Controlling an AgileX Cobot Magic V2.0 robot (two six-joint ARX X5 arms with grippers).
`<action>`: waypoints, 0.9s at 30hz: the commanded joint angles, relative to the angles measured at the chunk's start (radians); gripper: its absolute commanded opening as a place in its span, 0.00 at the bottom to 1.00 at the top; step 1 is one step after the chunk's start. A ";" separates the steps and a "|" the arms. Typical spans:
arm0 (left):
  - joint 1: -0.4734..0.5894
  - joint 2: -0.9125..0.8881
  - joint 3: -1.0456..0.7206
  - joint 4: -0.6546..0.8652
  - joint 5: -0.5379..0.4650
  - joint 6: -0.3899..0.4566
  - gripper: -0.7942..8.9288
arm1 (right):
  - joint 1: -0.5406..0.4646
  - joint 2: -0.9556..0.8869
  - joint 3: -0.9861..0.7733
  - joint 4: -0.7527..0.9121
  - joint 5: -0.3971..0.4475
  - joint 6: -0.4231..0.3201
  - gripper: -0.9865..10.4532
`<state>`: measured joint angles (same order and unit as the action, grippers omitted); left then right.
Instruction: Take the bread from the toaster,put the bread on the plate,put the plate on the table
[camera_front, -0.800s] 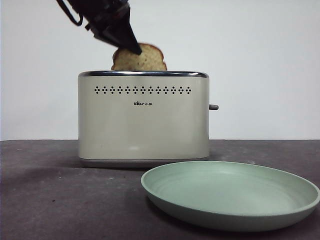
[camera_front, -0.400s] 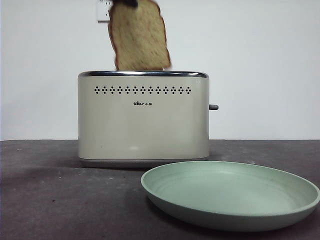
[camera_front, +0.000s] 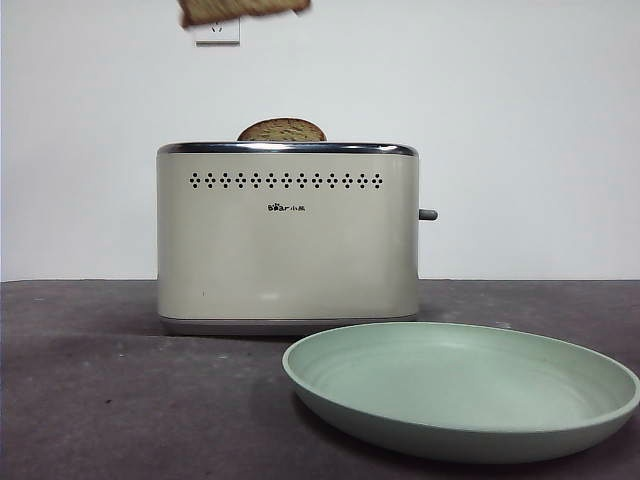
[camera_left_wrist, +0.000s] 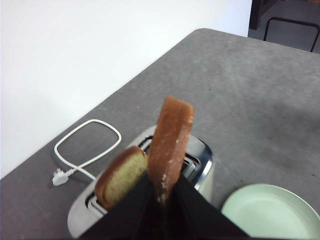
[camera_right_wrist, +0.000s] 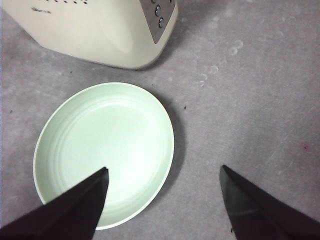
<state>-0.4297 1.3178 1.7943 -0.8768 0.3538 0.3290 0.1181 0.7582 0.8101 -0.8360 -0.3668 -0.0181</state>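
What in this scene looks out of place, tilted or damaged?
Nothing stands out. The left hand grips the bread above the toaster, where a second slice sits. The plate lies flat and empty on the table.

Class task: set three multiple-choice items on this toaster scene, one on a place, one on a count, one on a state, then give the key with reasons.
1. Where is the plate?
A. on the table in front of the toaster
B. on top of the toaster
C. held by a tool

2. How many bread slices show?
A. one
B. two
C. three

3. What is the left tool doing?
A. hanging open
B. gripping the bread
C. gripping the plate

Key: 1 A, the plate lies on the table. 2 B, the lifted bread plus the second slice in its slot. 3 B, its jaws clamp the bread above the toaster; the right tool hangs open above the plate.
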 joint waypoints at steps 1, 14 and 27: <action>-0.005 -0.038 0.029 -0.057 0.007 -0.010 0.09 | 0.005 0.040 0.016 0.028 -0.002 0.011 0.40; -0.005 -0.360 -0.331 -0.108 0.007 -0.085 0.09 | 0.082 0.280 0.016 0.121 -0.003 0.015 0.39; -0.005 -0.636 -0.668 -0.074 0.008 -0.195 0.09 | 0.116 0.562 0.014 0.213 -0.002 0.014 0.33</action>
<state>-0.4297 0.6807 1.1183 -0.9695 0.3580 0.1570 0.2287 1.3025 0.8101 -0.6327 -0.3668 -0.0105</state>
